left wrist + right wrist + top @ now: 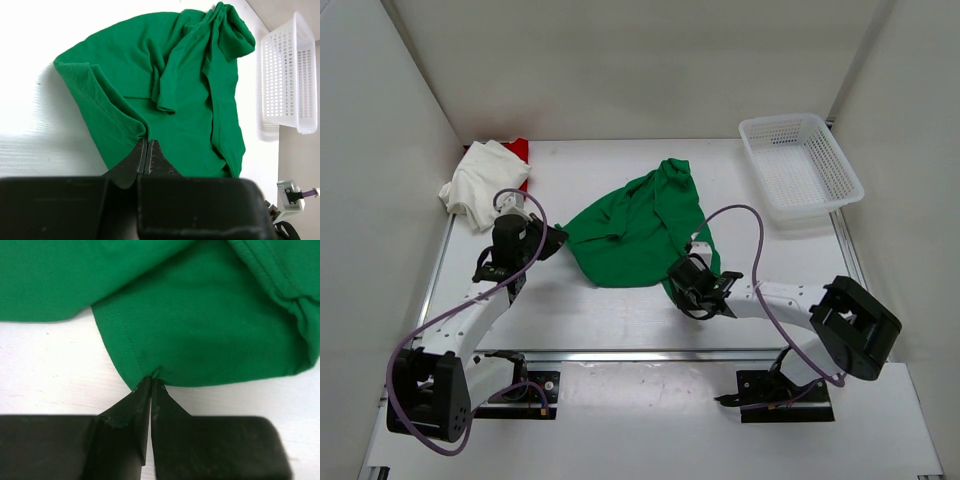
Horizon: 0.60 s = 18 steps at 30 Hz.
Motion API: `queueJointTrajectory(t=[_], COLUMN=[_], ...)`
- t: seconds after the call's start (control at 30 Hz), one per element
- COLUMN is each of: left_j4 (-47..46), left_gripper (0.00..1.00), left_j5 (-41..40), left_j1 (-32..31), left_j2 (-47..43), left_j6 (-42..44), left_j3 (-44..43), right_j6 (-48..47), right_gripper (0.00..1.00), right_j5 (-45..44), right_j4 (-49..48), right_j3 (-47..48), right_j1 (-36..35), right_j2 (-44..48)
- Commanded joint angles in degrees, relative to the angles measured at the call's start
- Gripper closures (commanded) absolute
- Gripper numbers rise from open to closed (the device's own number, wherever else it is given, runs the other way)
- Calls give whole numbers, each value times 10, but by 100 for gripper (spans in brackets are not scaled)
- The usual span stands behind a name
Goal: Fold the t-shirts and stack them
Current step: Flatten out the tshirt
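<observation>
At the tip of the left gripper [146,148], the two dark fingers [131,164] are pressed together with no gap, and a fold of the green t-shirt [638,222] runs down into the point where they meet, so they look clamped on the cloth's near-left edge. Between the fingers [166,401] of the right gripper [151,384], likewise closed flat against each other, a small pucker of the stitched hem is pinched, at a corner where the hem turns. Around both grips the green t-shirt lies crumpled on the white table [620,315], roughly in the middle. Its wide body is spread toward the left gripper, loose folds and a sleeve are heaped across its centre, and a bunched part reaches toward the back of the table. In the top view the left gripper sits at the shirt's left edge and the right gripper at its near-right edge, with the cloth between them. Further out, in the back-left corner, the white t-shirt [482,184] lies in a rumpled heap, well apart from the green one. The red t-shirt [521,149] shows only as a small patch behind it, touching it. A white mesh basket [847,183] stands at the back right, with nothing visible inside.
</observation>
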State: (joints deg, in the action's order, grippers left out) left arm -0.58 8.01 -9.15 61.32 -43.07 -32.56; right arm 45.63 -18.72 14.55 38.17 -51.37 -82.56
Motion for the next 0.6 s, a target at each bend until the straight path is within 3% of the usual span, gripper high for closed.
queueJointTrajectory(t=[0.0, 0.17, 0.27, 0.43, 0.57], left_j4=[-5, 41, 117, 146, 143], left_gripper=[100, 100, 100, 100, 100], left_j5=[12, 11, 41, 162, 219], left_j1=[-2, -29, -51, 37, 130], left_j2=[1, 27, 74, 91, 71], left_j6=[2, 32, 76, 41, 7], left_j3=[-5, -85, -252, -391, -465], right_j6=[5, -52, -126, -266, -328], right_gripper=[100, 100, 100, 100, 100], right_j5=[-11, -39, -25, -15, -25], right_j4=[86, 178, 210, 273, 306], right_j3=[-34, 42, 136, 406, 657], right_j1=[2, 42, 123, 228, 225], right_j2=[27, 195, 309, 279, 170])
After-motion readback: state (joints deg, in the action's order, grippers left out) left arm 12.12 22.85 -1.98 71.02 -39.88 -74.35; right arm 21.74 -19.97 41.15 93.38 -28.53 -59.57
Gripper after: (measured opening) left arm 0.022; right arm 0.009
